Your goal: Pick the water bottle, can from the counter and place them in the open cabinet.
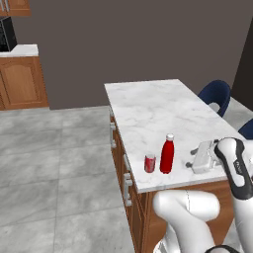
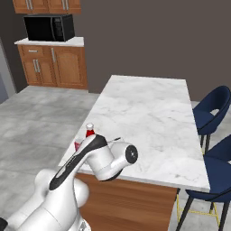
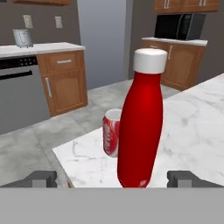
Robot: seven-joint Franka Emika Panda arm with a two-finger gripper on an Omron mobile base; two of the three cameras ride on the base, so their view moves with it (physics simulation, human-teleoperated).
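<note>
Tool [image 3: 112, 178] wide open, empty, level with water bottle [image 3: 141, 127]; can [image 3: 112, 138] just beyond on counter [image 1: 153, 106].

water bottle [image 3: 140, 131]: glossy red shell, smooth, matt white cap; can [image 3: 111, 133]: red printed skin with white markings, pale silvery top, looks like metal; table [image 1: 158, 113]: polished white marble slab with grey veining on a brown wood base, silver metal handles; floor [image 1: 54, 163]: grey stone-look tiles; chairs [image 2: 212, 113]: dark blue, matt, smooth seat shells
</note>
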